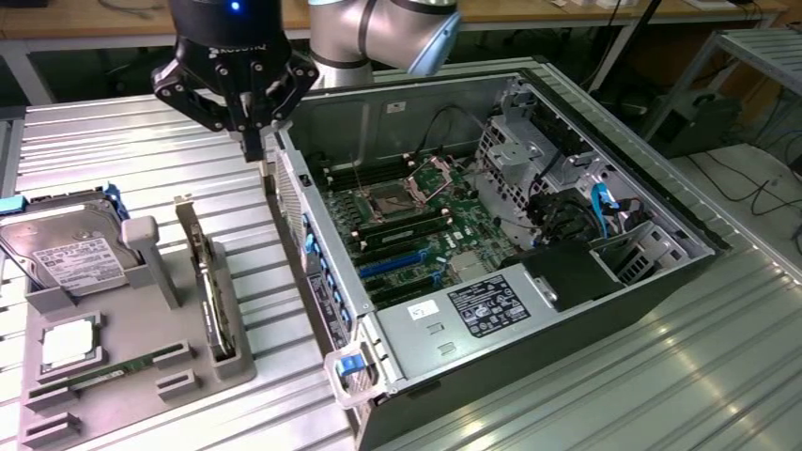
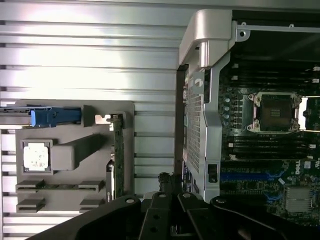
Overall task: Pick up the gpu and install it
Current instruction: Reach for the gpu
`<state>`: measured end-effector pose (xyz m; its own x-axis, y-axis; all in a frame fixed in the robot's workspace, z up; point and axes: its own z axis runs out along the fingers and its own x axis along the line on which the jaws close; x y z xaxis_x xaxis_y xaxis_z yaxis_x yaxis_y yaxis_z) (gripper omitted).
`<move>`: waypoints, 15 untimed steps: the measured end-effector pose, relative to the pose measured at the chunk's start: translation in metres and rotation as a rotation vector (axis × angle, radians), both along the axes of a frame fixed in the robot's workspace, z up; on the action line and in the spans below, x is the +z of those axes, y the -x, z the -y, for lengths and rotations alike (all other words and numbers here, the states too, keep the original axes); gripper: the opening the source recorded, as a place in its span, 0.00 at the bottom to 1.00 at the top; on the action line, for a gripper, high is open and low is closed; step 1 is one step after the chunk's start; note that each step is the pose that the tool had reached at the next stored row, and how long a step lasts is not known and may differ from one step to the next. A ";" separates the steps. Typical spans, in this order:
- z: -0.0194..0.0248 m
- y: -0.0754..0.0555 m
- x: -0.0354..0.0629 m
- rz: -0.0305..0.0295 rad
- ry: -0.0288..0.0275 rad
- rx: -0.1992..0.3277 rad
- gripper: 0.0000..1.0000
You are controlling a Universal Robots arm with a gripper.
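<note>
**A:** Start with the exterior view. What's the layout?

**B:** A ribbed metal surface [image 1: 126, 150] carries a flat grey tray [image 1: 126, 329] and an open computer case [image 1: 652, 291], black-walled, lying on its side. The motherboard [image 1: 414, 225] is exposed, with a square processor socket [image 1: 389, 202].

**A:** And the gpu?

**B:** The gpu [image 1: 205, 272] is a thin, long, dark card standing on edge in a tray slot, with its silvery bracket [image 1: 186, 205] at the end nearer the hand. It is well apart from the hand, below it and toward the exterior view's left. A boxy silver hard drive [image 1: 63, 249] stands farther from the hand.

**A:** What is the pose?

**B:** The grey-jointed arm [image 1: 376, 38] points the black hand [image 1: 254, 150] straight down, just beside the case's rear wall. Its fingers are drawn together and hold nothing.

**A:** Now the wrist view.

**B:** The hand [image 2: 169, 182] shows black linkages meeting at closed tips. The gpu [image 2: 118, 150] shows edge-on as a narrow green strip in the tray [image 2: 75, 125], near the hand but not touching it. On the hand's other side is the case's perforated silver frame [image 2: 205, 40], then the motherboard [image 2: 265, 150]. A square silver processor [image 2: 36, 156] lies beyond the gpu.
</note>
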<state>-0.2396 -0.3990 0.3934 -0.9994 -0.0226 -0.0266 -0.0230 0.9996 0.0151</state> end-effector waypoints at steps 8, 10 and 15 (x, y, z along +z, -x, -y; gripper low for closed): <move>0.0000 0.009 0.0000 0.0000 0.0000 0.006 0.11; 0.0000 0.012 0.0000 0.0000 0.0000 0.006 0.11; 0.0000 0.022 0.0000 -0.0001 0.0000 0.008 0.11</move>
